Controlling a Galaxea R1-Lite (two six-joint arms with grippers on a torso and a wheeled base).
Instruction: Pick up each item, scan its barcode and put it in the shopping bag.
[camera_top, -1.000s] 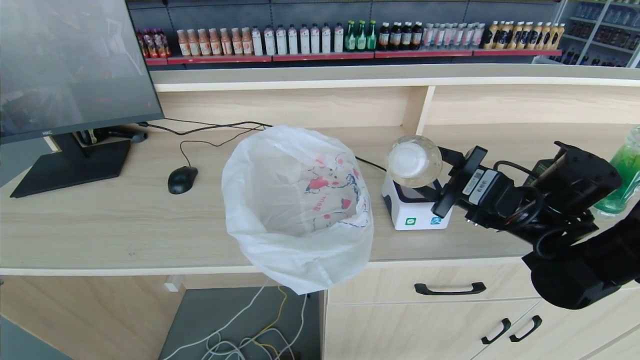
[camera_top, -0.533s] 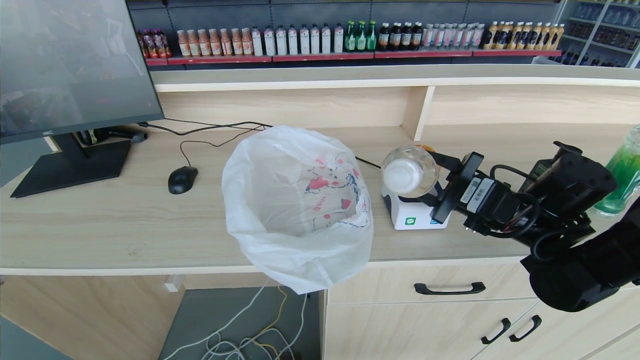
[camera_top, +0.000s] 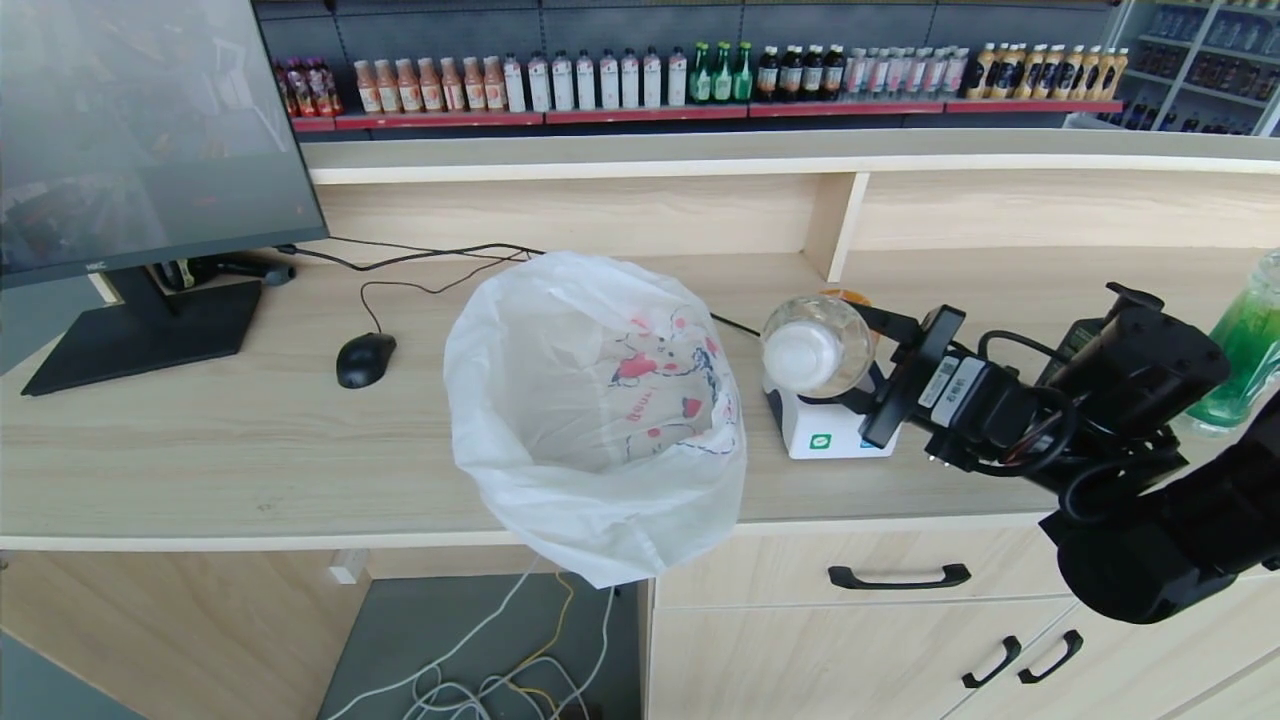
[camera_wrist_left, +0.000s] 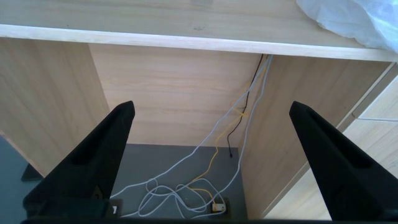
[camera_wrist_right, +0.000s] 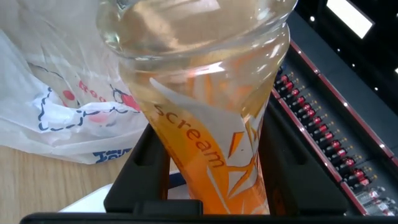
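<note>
Above the scanner (camera_top: 825, 432), right pincer (camera_top: 865, 360) clamps bottle (camera_top: 815, 345), orange label (camera_wrist_right: 205, 180) apparently brown-lettered.

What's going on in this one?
The right tool holds a clear bottle with an orange label, tilted, just above the white scanner on the counter. The open shopping bag sits right beside the scanner, and the bottle is not in it yet. The left tool hangs open below the counter's edge, holding nothing.
</note>
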